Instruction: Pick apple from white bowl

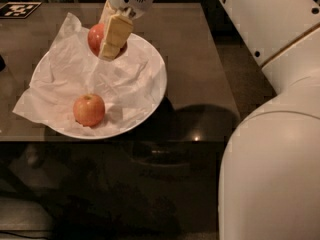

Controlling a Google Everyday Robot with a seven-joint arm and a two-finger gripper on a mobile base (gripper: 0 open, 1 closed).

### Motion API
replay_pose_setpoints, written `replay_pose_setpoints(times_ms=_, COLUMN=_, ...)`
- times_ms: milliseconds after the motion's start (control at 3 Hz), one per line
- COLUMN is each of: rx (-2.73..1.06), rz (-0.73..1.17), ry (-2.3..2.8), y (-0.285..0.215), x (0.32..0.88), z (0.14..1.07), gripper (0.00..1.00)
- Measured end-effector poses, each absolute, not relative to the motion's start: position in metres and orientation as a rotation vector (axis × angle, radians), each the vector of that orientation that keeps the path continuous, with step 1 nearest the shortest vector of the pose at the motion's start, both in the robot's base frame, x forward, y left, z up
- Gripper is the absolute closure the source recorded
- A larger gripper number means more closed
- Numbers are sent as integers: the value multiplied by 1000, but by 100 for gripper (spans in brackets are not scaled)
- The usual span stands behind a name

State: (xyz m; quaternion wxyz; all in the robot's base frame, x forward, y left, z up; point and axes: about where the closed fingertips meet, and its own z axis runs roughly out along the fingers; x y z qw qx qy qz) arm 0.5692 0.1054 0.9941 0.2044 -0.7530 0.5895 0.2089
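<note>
**Apple gripped at far side of bowl**

The robot's 2-finger gripper [111,43] is clamped on the small, round, deep-red apple [95,36]. It sits over the far part of the wide glossy white bowl [159,79].

- **Step, as judged:** grasp made, lifting out.
- **Next:** raise straight up, clear of the rim, keeping the squeeze.
- **Apple:** round, no long axis; stem end hidden.
- **Also present:** 1 paler orange apple [89,110] lies near-left.

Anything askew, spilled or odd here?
Only the tissue paper: its corners spill past the white bowl's rim onto the table. The claw grips the apple above the bowl's far side; nothing damaged.
</note>
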Motion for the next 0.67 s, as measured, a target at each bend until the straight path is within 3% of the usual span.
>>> replay_pose_setpoints(times_ms=667, rx=-2008, rz=512, ry=1596, y=117, x=570, z=1046, gripper=100)
